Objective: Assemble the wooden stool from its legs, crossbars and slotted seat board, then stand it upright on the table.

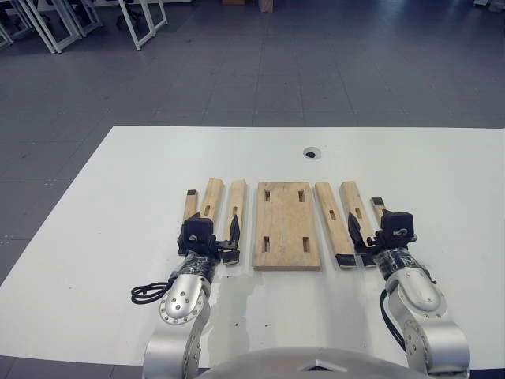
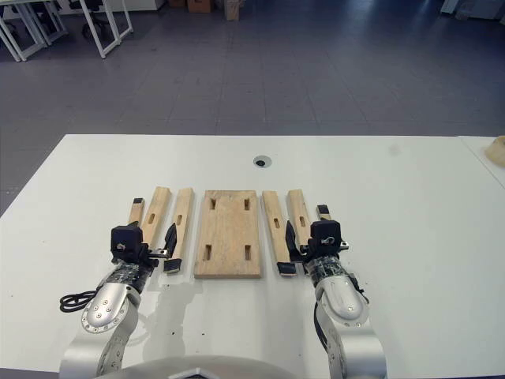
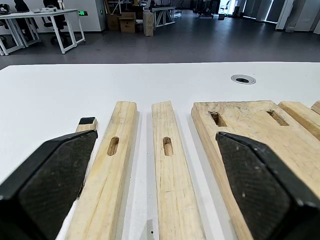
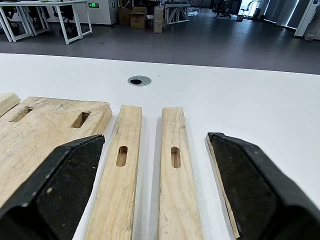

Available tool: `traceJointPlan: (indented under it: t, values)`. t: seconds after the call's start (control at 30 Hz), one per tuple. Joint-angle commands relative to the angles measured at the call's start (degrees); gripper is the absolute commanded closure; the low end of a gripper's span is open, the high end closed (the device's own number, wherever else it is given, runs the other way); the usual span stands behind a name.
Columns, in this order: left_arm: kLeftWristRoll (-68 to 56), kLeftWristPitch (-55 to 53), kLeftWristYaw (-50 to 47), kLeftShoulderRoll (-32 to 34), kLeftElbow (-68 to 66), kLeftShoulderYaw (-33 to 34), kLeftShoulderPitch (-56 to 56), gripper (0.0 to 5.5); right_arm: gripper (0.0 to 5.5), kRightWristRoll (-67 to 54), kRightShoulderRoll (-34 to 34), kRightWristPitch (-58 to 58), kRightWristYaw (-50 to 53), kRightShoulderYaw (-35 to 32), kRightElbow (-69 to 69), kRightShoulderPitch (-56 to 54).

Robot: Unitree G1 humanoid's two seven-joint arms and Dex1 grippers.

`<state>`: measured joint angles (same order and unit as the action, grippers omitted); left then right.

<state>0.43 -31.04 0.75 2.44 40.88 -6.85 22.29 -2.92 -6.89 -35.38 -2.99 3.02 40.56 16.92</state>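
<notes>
The slotted seat board [image 1: 286, 225] lies flat mid-table. Left of it lie two slotted legs [image 1: 235, 207] [image 1: 211, 197] and a short crossbar [image 1: 190, 204]. On its right lie two more legs [image 1: 331, 217] [image 1: 355, 207] and a short crossbar [image 1: 378, 205]. My left gripper [image 1: 213, 241] stands open at the near ends of the left legs, and its fingers [image 3: 45, 185] straddle both legs [image 3: 170, 165]. My right gripper [image 1: 376, 237] is open at the near ends of the right legs [image 4: 172, 165], holding nothing.
A round cable hole [image 1: 313, 153] sits in the white table [image 1: 118, 205] beyond the board. A black cable loop [image 1: 146, 294] lies near my left wrist. Bare tabletop stretches to both sides and beyond the parts.
</notes>
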Motion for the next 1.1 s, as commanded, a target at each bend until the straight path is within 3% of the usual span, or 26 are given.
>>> traceJointPlan:
  t: [0.03,0.83,1.1]
  values:
    - [0.6,-1.0,-0.7,-0.2,0.4,-0.4,-0.7,1.1,1.59,0.2,-0.4,-1.2,-0.1,-0.1,-0.1,-0.6]
    - [0.2,-0.1,0.2,0.0,-1.7,1.7,-3.4,1.1,1.59,0.0,0.4,-0.2,0.4,-0.9,-2.6,-3.0]
    - [0.4,-0.8,-0.4,-0.7,-1.3,1.7,-4.1,1.1,1.59,-1.5,0.1,-1.8,-0.2,-4.3,-2.9,-4.4]
